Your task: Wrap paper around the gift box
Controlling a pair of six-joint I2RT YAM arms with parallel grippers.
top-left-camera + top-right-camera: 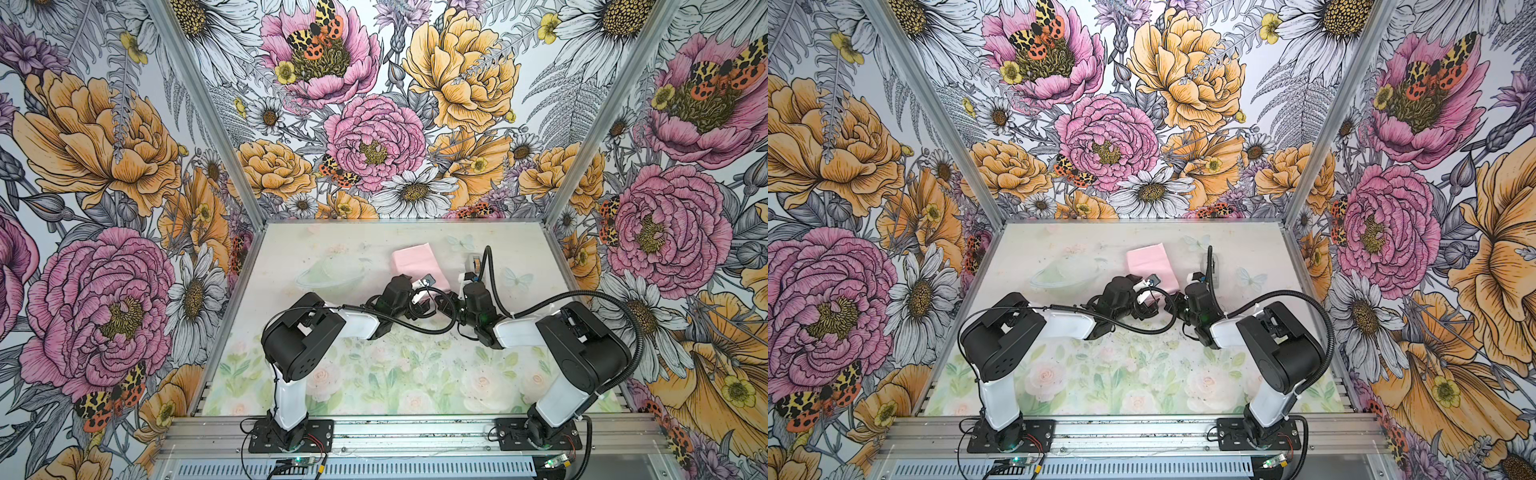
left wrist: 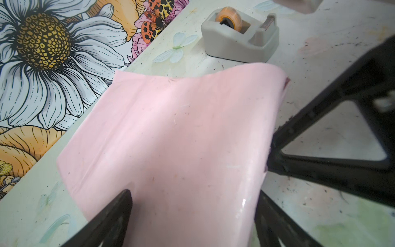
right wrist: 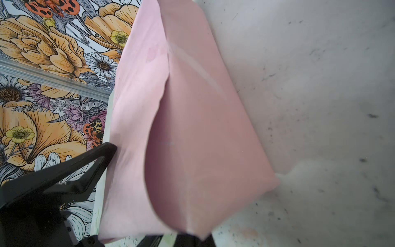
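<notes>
The paper point(image 1: 413, 264) shows its pale pink face, folded into a bundle at the middle back of the table in both top views point(image 1: 1148, 262). The gift box is hidden. In the left wrist view the paper point(image 2: 171, 132) humps up between the fingers of my left gripper point(image 2: 193, 203), whose jaws stand wide apart, one on each side of it. One black fingertip point(image 2: 119, 205) rests at the sheet's edge. My right gripper point(image 3: 192, 239) is shut on a folded corner of the paper point(image 3: 203, 139) and holds that flap up. Both grippers meet at the bundle's near end point(image 1: 424, 293).
A grey tape dispenser point(image 2: 239, 36) with an orange roll stands on the table just beyond the paper, right of it in a top view point(image 1: 473, 262). The floral back wall point(image 1: 374, 166) and side walls close in the table. The right arm's black cable point(image 1: 494, 274) loops nearby.
</notes>
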